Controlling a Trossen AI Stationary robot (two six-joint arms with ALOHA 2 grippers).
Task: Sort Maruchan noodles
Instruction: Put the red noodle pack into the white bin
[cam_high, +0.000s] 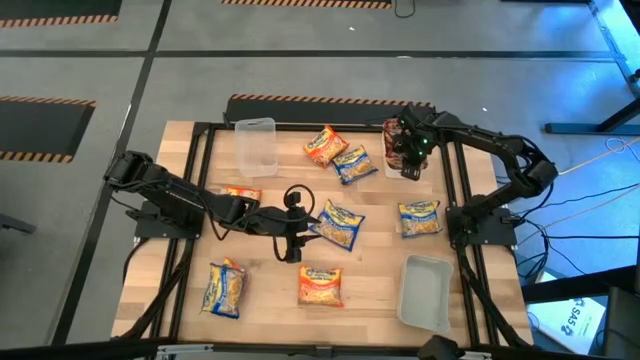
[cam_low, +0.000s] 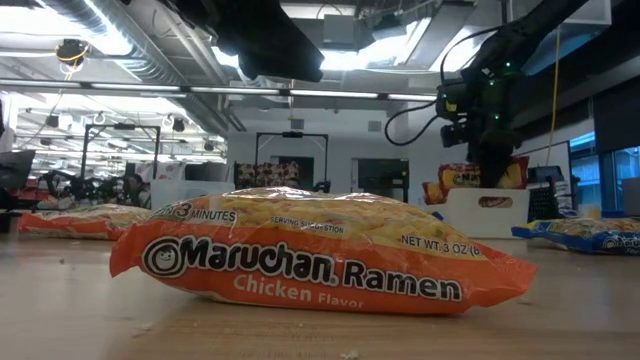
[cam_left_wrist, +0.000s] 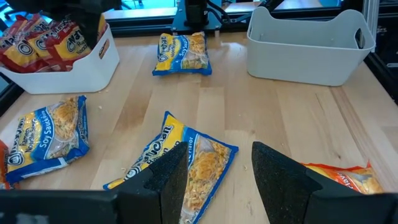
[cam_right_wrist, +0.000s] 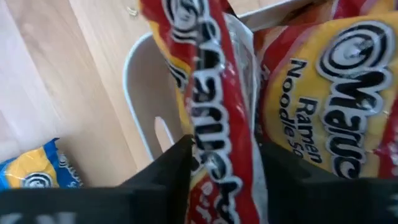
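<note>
While the right gripper (cam_high: 410, 160) hangs over the white plastic tub (cam_left_wrist: 93, 73) at the far right of the wooden counter (cam_high: 375, 285), a red-and-yellow plastic ramen packet (cam_right_wrist: 217, 112) stands on edge between its jaws — whether they pinch it or have let go cannot be told. My judgement is that the red kind is being dropped in, so the next move calls for lifting clear and picking another loose packet. Mid-counter, the left gripper (cam_left_wrist: 214, 177) waits with jaws spread over a blue-and-yellow soy sauce packet (cam_left_wrist: 180, 162), the orange chicken-flavor packet (cam_high: 320, 285) lying near the front edge.
</note>
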